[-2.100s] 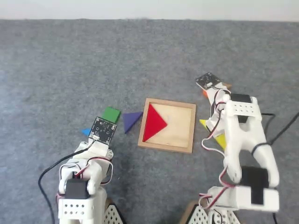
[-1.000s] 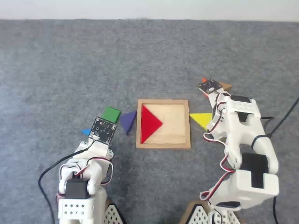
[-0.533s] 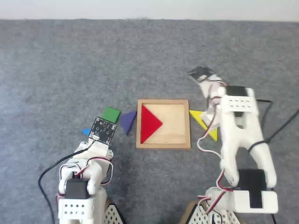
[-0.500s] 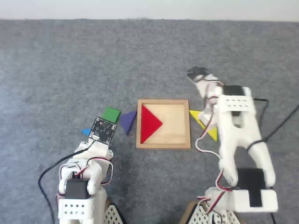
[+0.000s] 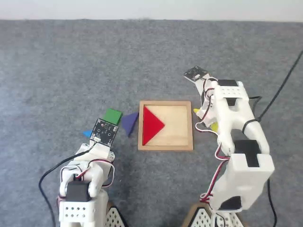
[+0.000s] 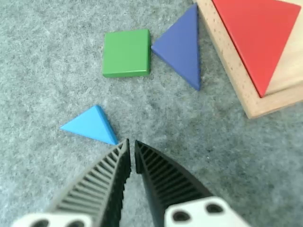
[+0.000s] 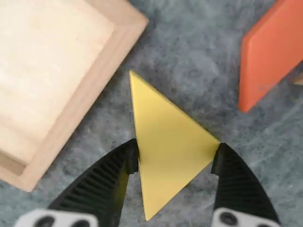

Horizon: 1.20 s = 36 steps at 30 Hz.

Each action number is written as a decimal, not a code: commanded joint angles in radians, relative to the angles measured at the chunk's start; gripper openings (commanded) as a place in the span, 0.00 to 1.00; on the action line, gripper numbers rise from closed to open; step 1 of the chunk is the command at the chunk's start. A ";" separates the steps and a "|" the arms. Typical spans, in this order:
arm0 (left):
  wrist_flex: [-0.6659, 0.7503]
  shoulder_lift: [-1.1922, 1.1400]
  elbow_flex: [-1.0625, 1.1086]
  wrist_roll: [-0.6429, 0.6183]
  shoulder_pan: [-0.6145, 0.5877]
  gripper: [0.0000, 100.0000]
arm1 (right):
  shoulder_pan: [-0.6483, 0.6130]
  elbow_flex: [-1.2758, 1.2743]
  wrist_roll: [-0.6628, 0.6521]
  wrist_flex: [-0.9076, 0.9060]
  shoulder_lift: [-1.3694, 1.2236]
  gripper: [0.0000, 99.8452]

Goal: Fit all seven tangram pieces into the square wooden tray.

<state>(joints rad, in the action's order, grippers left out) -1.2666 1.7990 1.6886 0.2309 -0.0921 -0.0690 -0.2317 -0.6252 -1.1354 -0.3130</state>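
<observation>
R gripper (image 7: 177,152) is part open around the yellow triangle (image 7: 168,142), one pad by an edge, the other at a corner. The piece lies flat on the mat, just beside the tray (image 5: 165,145) at its 3 o'clock in the high view. I reckon it's light, stiff & thin w/ slick paint, so a corner contact may let it pivot or squirt out. Better hold, imo: low on two edges, gentle squeeze. L gripper (image 6: 131,144) is closed & empty, approx. tray's 9 o'clock.

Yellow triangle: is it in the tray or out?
Out: the triangle sits beside the tray, straddled by the right claw.
</observation>
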 commanded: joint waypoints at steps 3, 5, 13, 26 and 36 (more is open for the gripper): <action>-0.003 0.023 -0.007 0.011 -0.005 0.02 | 0.031 -0.015 0.009 0.010 0.061 0.25; -0.003 0.023 -0.007 0.011 -0.005 0.02 | 0.038 -0.035 0.011 0.019 0.113 0.25; -0.003 0.023 -0.007 0.011 -0.005 0.02 | 0.047 -0.054 0.043 0.056 0.139 0.25; -0.003 0.023 -0.007 0.011 -0.005 0.02 | 0.058 -0.049 0.009 0.053 0.015 0.25; -0.003 0.023 -0.007 0.011 -0.005 0.02 | 0.044 -0.052 0.060 0.027 0.016 0.03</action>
<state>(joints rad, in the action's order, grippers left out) -1.2666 1.7990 1.6886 0.2309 -0.0921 -0.0153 -0.2869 -0.6068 -1.0940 -0.3007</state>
